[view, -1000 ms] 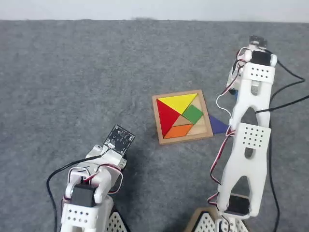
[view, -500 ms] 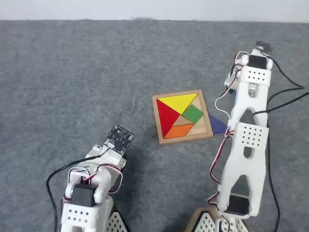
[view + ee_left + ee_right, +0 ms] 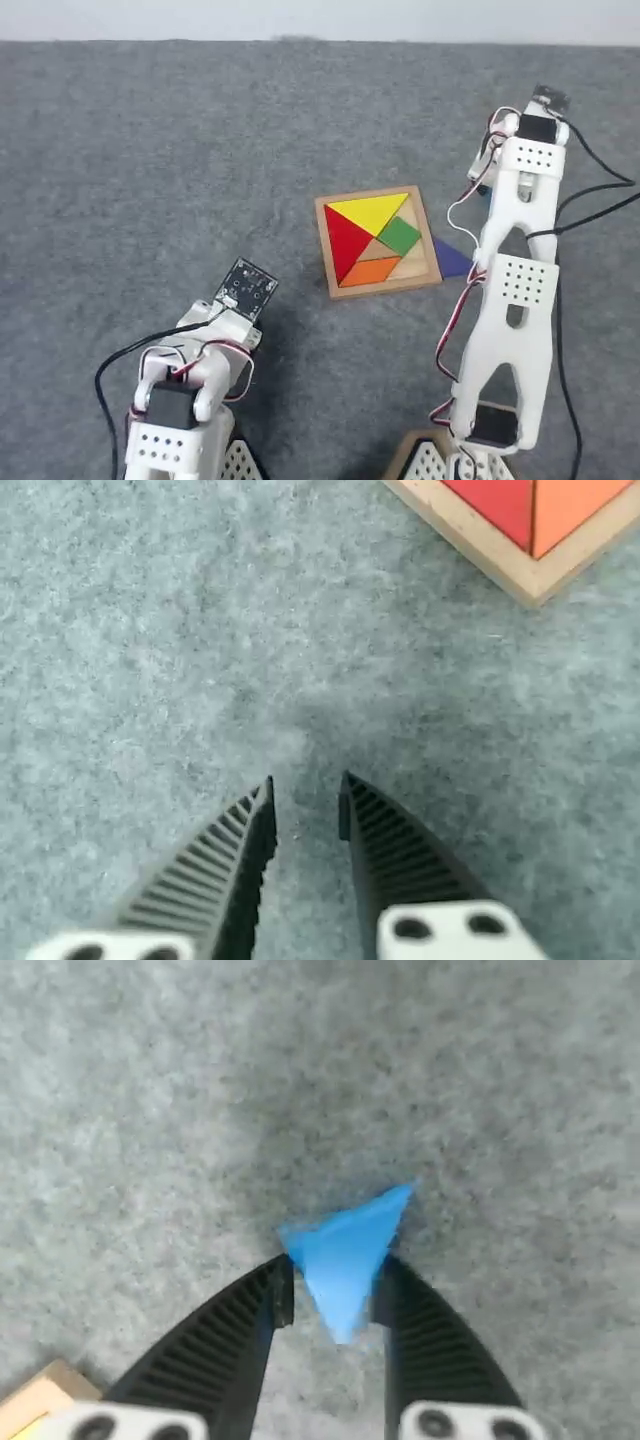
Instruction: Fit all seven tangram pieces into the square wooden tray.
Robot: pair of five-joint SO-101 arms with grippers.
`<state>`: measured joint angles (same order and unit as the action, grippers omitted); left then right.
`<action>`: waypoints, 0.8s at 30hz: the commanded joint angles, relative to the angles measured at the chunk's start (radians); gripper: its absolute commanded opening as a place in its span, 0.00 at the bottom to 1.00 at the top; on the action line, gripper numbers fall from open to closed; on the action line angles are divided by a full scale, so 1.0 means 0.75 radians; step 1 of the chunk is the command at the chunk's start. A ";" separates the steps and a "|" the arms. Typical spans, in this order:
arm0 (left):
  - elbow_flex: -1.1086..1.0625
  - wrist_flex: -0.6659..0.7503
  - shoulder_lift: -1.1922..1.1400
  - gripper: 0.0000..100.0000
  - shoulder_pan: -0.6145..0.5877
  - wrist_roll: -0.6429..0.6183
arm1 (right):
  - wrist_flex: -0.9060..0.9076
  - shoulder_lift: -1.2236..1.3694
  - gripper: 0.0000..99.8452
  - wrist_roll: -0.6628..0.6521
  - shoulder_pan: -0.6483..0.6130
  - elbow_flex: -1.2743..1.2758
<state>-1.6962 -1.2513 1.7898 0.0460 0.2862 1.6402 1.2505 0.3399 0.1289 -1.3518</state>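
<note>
High view has the square wooden tray (image 3: 385, 288) mid-table (image 3: 150, 150), holding four pieces: a yellow triangle (image 3: 370, 212) along its far edge, a red triangle (image 3: 342, 245) at the picture's left side, a green square (image 3: 399, 236) toward the right, and an orange parallelogram (image 3: 370, 270) at the near edge. Bare wood shows in the middle and along the right side. A purple triangle (image 3: 452, 260) lies on the table just beside the tray's right rim. Farther off, the right pincer (image 3: 335, 1280) is clamped on a blue triangle (image 3: 345, 1245), a finger on each side. The left pincer (image 3: 305, 805) hangs near a tray corner, fingers slightly apart and holding nothing.
</note>
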 commanded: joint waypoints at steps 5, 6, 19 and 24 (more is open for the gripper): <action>0.017 -0.006 0.014 0.10 -0.010 0.014 | -0.013 -0.032 0.09 0.020 0.024 -0.072; 0.017 -0.006 0.014 0.10 -0.010 0.014 | -0.001 -0.034 0.09 0.020 0.032 -0.074; 0.017 -0.006 0.014 0.10 -0.010 0.014 | 0.216 -0.214 0.06 -0.012 0.073 -0.080; 0.017 -0.006 0.014 0.10 -0.010 0.014 | 0.210 -0.578 0.08 -0.035 0.079 0.374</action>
<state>-1.6962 -1.2513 1.7898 0.0460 0.2862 1.7553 1.0526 0.3368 0.1718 -1.2213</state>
